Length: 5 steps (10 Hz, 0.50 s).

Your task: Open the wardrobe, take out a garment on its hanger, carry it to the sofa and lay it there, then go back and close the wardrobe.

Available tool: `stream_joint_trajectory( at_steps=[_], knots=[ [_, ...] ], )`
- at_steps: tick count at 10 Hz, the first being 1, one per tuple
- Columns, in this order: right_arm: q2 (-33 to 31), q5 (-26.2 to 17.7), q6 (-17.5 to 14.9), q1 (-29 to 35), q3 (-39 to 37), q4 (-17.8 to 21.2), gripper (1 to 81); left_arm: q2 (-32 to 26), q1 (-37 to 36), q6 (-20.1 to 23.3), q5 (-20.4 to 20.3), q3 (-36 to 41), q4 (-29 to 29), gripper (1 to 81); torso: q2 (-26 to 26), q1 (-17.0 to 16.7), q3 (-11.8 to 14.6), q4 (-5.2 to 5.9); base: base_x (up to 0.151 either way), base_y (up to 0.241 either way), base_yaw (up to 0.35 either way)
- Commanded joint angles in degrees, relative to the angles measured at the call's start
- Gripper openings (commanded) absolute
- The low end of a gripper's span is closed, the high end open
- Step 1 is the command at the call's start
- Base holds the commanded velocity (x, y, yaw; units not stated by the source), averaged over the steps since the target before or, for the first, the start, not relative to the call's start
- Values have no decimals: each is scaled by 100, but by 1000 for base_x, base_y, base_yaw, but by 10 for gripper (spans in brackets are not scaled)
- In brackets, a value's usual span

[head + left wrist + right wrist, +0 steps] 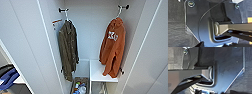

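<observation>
Standing open in the head view, the tall white wardrobe has both plain doors swung wide: left door edge runs as a diagonal from top centre-left down to the bottom, right door edge slants along the right side. White interior btwn them.

Rust-orange fleece hooded sweatshirt hangs at the right side of the interior, close to the right inner wall, on a thin white plastic hanger w/ its hook over a dark peg near the top right corner. White lettering on the chest, too blurred to read. Its hem hangs just above the white shelf, near that shelf's right edge.

Dark olive-green buttoned jacket hangs at the left side on its own white hanger from a second dark peg, close to the left inner wall. Small orange-and-white tag sticks out beside its shoulder; no readable text.

Open gap of bare white back wall btwn the two garments, well apart. Below the jacket, a bin of mixed small items at the wardrobe floor, beside the shelf's left edge.

Blue object at the lower left corner, outside the left door.

Both wrist views: dark robot plate and bar over dark textured floor; can't tell whether either gripper is released or clenched.
</observation>
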Motion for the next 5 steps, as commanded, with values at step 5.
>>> stream_joint_trajectory(
  at_steps=[5],
  knots=[
    [10, -345, 25, 145, 10, -14, 811, -21, -123, 31, 317, 25, -17, 811, -6, 1, 2, 0, 43, 0, 0]
  ],
)
